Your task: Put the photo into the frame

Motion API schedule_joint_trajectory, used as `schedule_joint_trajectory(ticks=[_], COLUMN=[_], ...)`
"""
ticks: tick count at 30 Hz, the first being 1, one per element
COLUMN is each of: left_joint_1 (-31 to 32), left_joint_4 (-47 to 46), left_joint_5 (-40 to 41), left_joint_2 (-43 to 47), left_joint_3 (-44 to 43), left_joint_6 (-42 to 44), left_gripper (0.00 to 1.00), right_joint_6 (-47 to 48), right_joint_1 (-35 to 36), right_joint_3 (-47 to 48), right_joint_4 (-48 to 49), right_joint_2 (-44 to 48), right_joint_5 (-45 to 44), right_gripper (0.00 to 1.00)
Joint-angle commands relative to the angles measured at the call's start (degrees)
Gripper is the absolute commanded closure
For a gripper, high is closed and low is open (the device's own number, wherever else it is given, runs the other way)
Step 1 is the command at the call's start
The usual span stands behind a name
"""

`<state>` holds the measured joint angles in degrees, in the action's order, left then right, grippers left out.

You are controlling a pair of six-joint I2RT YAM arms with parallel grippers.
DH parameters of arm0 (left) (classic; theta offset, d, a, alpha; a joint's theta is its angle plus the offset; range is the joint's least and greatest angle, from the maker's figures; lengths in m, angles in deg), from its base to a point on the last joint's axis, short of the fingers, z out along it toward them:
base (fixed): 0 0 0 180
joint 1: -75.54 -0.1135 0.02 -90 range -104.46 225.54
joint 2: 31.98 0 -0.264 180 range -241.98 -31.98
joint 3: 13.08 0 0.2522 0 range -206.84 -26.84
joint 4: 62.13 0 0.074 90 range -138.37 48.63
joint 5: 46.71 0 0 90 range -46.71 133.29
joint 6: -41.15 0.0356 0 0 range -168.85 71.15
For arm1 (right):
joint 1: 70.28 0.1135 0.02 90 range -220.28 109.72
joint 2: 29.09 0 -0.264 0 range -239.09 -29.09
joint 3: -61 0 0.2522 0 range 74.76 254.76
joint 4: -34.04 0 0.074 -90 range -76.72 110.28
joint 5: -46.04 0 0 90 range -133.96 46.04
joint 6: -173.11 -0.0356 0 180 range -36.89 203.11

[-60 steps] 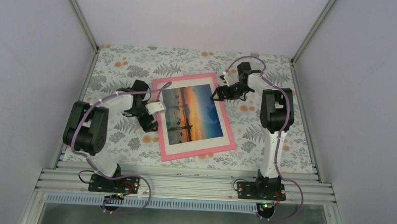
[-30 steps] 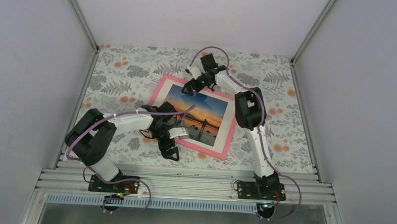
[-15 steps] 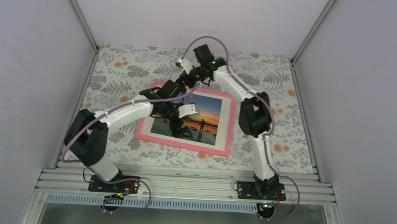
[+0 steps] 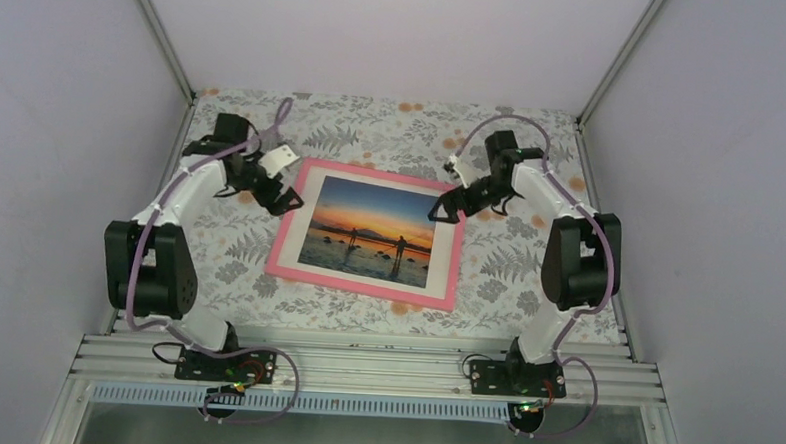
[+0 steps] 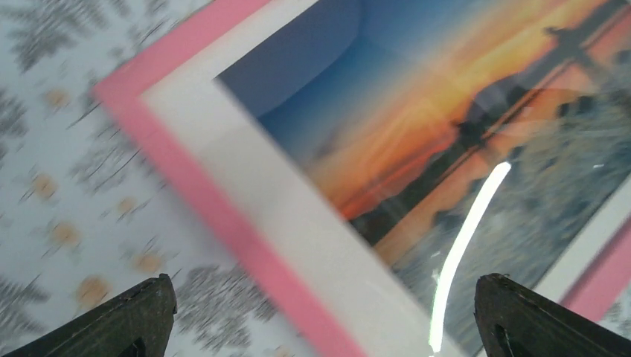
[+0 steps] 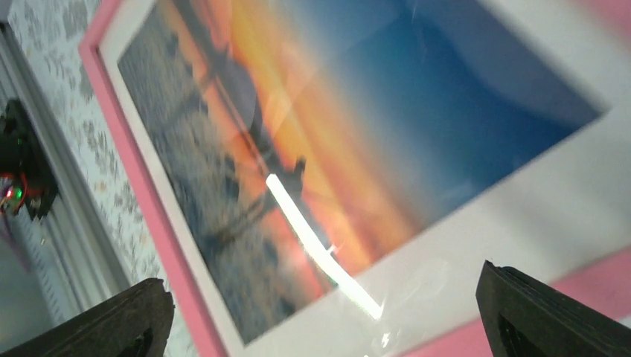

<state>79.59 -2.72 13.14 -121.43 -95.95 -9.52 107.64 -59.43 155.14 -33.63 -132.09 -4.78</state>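
End effectors on both arms stand released, jaws spread wide and grasping nothing: the left end effector [image 4: 273,199] sits at the far-left corner of the thin-edged pink rectangular frame [image 4: 366,290], the right end effector [image 4: 448,208] at its far-right corner. Neither touches the frame. The glossy rectangular sunset photo [image 4: 374,231] lies inside the frame, bordered by a cream-white mat [image 4: 301,218]. The frame lies flat on the floral-patterned bench [image 4: 373,131].

light: bright and even, shadows soft.
glare: you see a white streak on the photo [image 5: 417,126] in both wrist views.
blur: your wrist views are smeared; the top view is sharp.
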Motion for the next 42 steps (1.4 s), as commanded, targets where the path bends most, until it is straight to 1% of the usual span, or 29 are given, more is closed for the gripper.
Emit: schedule_joint_trajectory(ticks=[1,5,8,14,20,22,25,29,32,36,42], left_joint_1=[-6.7,-9.2,-9.8,-10.1,-9.4,-9.0,-8.4,-6.1,-4.5,-4.2,-4.0], left_joint_4=[4.2,1.9,1.1,-0.4,0.1,0.0,0.1,-0.4,-1.8,-2.6,-2.8], left_joint_5=[2.3,5.9,6.5,4.2,-0.5,-1.6,-3.6,-3.0,-3.2,-4.2,-5.4], left_joint_2=[-4.8,-8.4,-11.0,-15.1,-18.0,-18.3,-18.5,-17.9,-16.8,-15.9,-14.4], left_joint_3=[-2.8,-1.6,-2.0,-3.1,-3.4,-3.0,-2.1,0.5,2.6,3.8,5.9], left_joint_6=[6.7,7.1,6.1,4.2,4.4,4.1,3.7,4.6,3.8,2.4,2.3], left_gripper=[0.0,0.0,0.05,0.13,0.25,0.28,0.32,0.38,0.41,0.43,0.46], right_joint_6=[5.5,5.8,5.2,5.2,3.9,3.4,3.4,3.3,3.0,2.8,2.2], right_joint_1=[-3.3,-4.7,-5.3,-6.9,-7.4,-7.5,-7.5,-7.4,-7.5,-7.6,-8.0], right_joint_3=[-6.3,-10.5,-11.6,-12.5,-10.3,-9.4,-7.6,-3.7,-1.0,0.1,0.7], right_joint_4=[-5.8,-5.3,-4.5,-3.8,-2.7,-2.5,-2.6,-3.0,-3.9,-3.6,-3.4], right_joint_2=[2.8,0.3,0.0,-0.4,-5.2,-6.9,-9.1,-12.1,-14.0,-15.3,-16.3], right_joint_5=[-1.0,-3.8,-5.1,-7.6,-6.4,-5.6,-5.0,-4.8,-4.1,-4.6,-5.4], right_gripper=[0.0,0.02,0.03,0.04,0.08,0.09,0.16,0.2,0.25,0.27,0.28])
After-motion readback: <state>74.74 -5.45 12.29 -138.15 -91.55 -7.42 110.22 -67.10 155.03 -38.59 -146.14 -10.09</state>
